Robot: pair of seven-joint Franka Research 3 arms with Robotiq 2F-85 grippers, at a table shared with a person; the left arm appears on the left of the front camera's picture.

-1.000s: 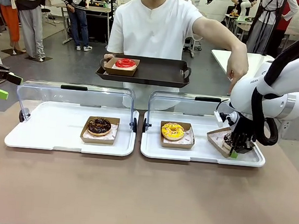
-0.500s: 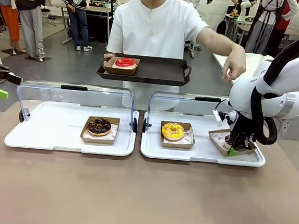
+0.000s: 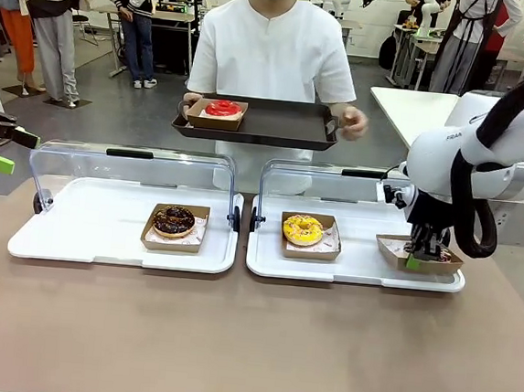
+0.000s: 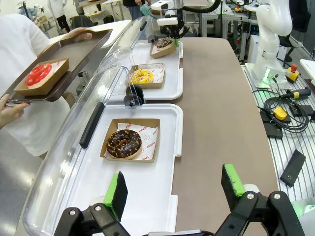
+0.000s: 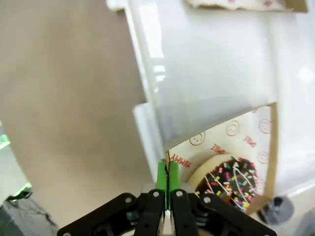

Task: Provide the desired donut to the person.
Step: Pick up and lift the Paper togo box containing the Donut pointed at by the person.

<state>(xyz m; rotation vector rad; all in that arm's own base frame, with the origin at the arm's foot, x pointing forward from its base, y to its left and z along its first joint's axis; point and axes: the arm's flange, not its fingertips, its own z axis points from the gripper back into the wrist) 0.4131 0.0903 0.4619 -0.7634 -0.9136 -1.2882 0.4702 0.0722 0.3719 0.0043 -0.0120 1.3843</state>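
Person's hand back at tray | right hand clamps box | brown tabletop

You get bright, even overhead light in the front view, with faint soft shadows on the surface. Glare streaks the clear lid in the left wrist view, and its edges bow. Your right wrist view is soft, with the white tray blown out and the sprinkled donut slightly fuzzy.
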